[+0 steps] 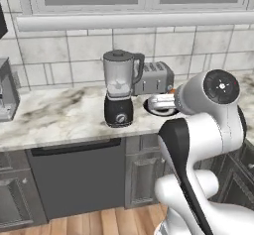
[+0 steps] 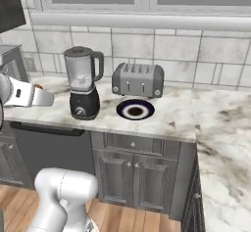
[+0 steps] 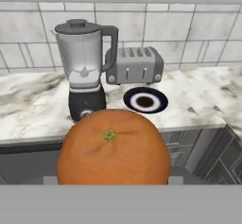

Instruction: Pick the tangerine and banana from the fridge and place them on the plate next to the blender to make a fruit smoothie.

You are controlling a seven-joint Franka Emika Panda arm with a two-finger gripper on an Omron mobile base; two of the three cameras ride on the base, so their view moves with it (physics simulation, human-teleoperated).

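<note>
Tangerine run in progress, plate not reached yet

The gripper (image 3: 113, 183) is seen clamped round the tangerine (image 3: 113, 147), which is carried in the air short of the counter; the fingertips themselves are mostly hidden behind the fruit, so the grip is judged from how it sits. Ahead, the plate (image 3: 145, 100) is left bare, just beside the blender (image 3: 86, 69) and in front of the toaster (image 3: 134, 66). Next, the fruit would need to be carried over the plate, lowered and released. The banana is yet to be fetched. No brand or writing can be read anywhere.

Orange tangerine (image 3: 113, 146); navy-rimmed, pale-ringed plate (image 2: 135, 110); black-based blender (image 2: 83, 83).
</note>
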